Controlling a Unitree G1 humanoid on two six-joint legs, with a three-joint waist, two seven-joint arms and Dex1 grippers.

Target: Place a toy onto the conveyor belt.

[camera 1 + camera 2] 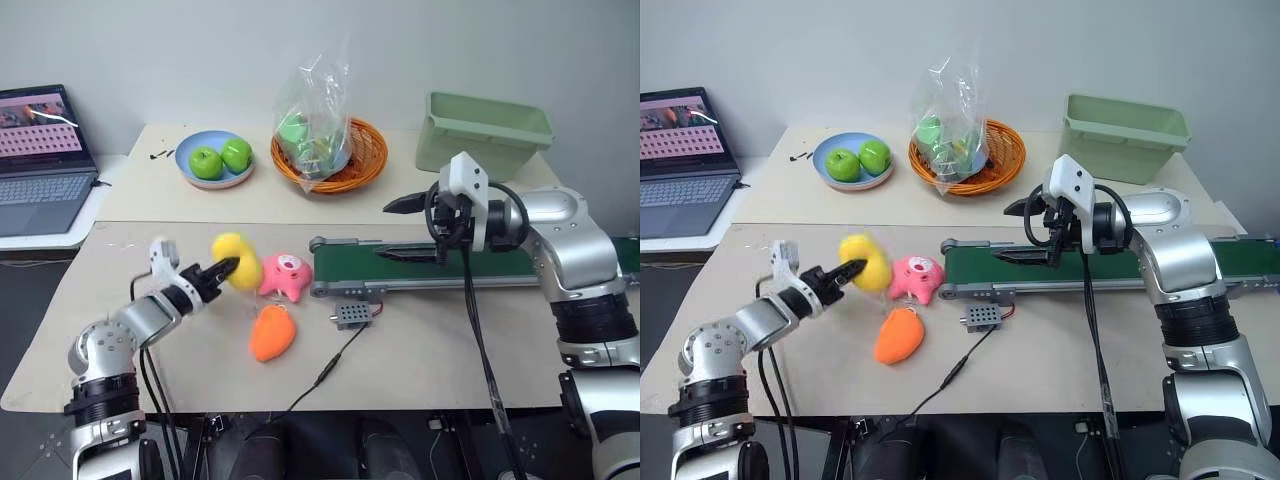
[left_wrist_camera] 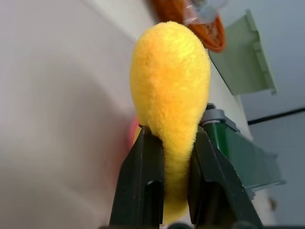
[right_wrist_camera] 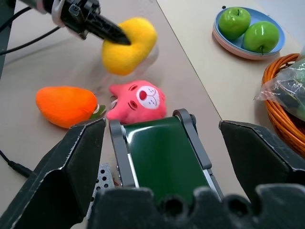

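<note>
Right now I'm pinching the toy (image 1: 237, 259) in the left gripper (image 1: 226, 267), lifted just off the table (image 1: 420, 355) at nine o'clock from the conveyor belt (image 1: 450, 266). It's looking fuzzy, bright yellow and squashed thin where the fingers are biting. It could slip free, or brush the pink plush (image 1: 286, 275) en route. I'm holding the right gripper (image 1: 400, 228) spread above the belt.
</note>
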